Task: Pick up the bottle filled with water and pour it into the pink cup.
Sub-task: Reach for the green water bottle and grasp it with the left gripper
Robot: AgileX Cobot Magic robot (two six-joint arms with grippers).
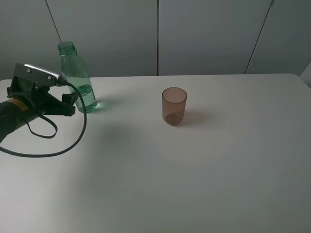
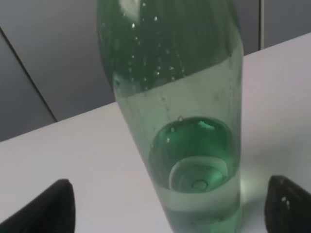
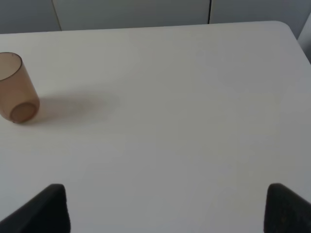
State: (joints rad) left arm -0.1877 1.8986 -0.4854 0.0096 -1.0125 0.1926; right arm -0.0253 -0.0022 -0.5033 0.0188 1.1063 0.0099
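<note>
Bottle (image 1: pixel 77 80) upright at ten o'clock on the worktop (image 1: pixel 194 174), part-filled with water, standing just ahead of the released left claw (image 1: pixel 71 106), ungripped. Pink cup (image 1: pixel 174 106) near centre, at three o'clock from the bottle, well apart. Right claw (image 3: pixel 165 208) also released, empty. Step in hand, likely: pre-grasp. Next: clench on the body, lift, carry toward three o'clock, tilt over the cup. No label or writing legible.
</note>
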